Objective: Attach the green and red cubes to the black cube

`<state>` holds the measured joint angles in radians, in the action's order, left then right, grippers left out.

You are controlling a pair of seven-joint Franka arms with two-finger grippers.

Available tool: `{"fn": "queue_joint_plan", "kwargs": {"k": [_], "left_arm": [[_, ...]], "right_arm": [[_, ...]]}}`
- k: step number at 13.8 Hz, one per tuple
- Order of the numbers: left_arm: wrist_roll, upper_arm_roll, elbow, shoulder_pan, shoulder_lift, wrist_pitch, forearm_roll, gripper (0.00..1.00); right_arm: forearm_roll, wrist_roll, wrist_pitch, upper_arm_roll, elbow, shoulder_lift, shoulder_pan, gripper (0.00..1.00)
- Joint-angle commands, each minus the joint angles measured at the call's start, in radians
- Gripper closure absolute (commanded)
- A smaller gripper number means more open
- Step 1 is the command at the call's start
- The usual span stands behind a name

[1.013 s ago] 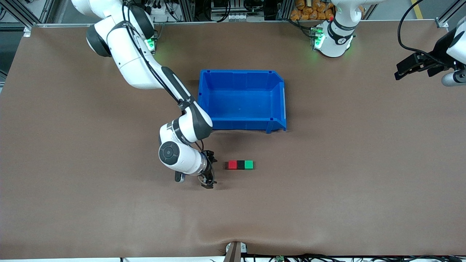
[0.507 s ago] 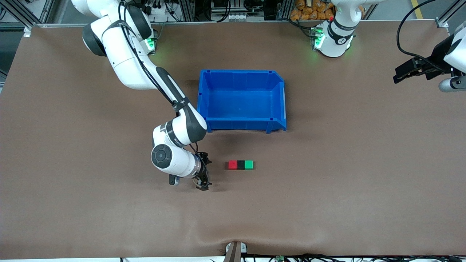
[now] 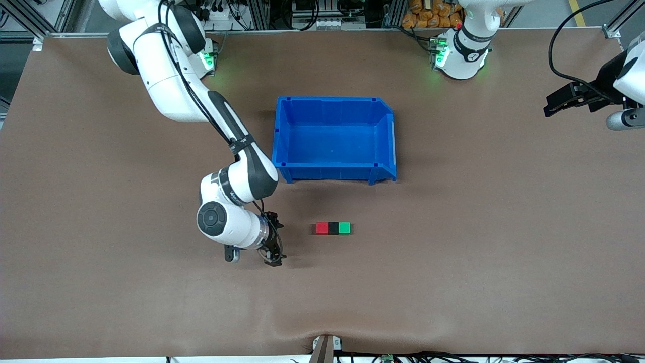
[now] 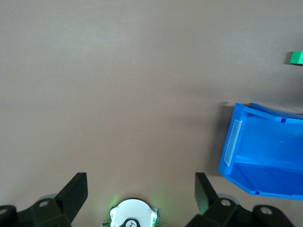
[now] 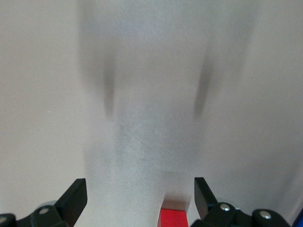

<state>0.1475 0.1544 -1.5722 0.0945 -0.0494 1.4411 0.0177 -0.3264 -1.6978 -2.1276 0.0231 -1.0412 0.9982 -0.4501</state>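
Change since earlier: right gripper (image 3: 272, 239) has drawn away from the cube row toward the right arm's end of the table; the row of cubes has not shifted; left arm shows only a slight shift.
Surface: brown mat table (image 3: 453, 262), matte, a soft ridge near the front camera's edge.
Room: aluminium frame rails and cabling along the robots' edge; green status lights at both arm bases.
Other things: blue bin (image 3: 335, 138) – open-topped, nothing visible inside, at 12 o'clock from the cubes and farther from the front camera. Nothing stands between the right gripper and the row.
Red cube (image 3: 321, 228): on the mat, touching the black cube, at the row's end toward the right arm; its edge shows in the right wrist view (image 5: 173, 218).
Black cube (image 3: 333, 228): middle of the row, flanked by both coloured cubes.
Green cube (image 3: 344, 228): touching the black cube at the end toward the left arm; also seen in the left wrist view (image 4: 296, 57).
Cubes relative to right gripper: row lies at about 3 o'clock from it, near but apart – no contact.
Right gripper state: low over bare mat, fingers (image 5: 73, 198) spread wide, holding nothing.
Left gripper (image 3: 564, 99): waits high over the table's edge at the left arm's end, well apart from the cubes; fingers (image 4: 75, 191) parted, nothing between them.
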Motion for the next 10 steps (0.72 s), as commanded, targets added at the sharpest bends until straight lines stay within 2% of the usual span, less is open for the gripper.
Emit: {"fn": "queue_joint_plan", "kwargs": {"k": [1,10], "left_arm": [[-0.005,0.005,0.014,-0.001,0.008,0.005,0.011,0.0],[-0.005,0.007,0.007,-0.001,0.006,0.061,0.03,0.0]], "right_arm": [[0.015,0.05,0.02,-0.008,-0.013,-0.024,0.016,0.0],[0.043,0.24,0.144,-0.006,-0.013,-0.059,0.068,0.0]]}}
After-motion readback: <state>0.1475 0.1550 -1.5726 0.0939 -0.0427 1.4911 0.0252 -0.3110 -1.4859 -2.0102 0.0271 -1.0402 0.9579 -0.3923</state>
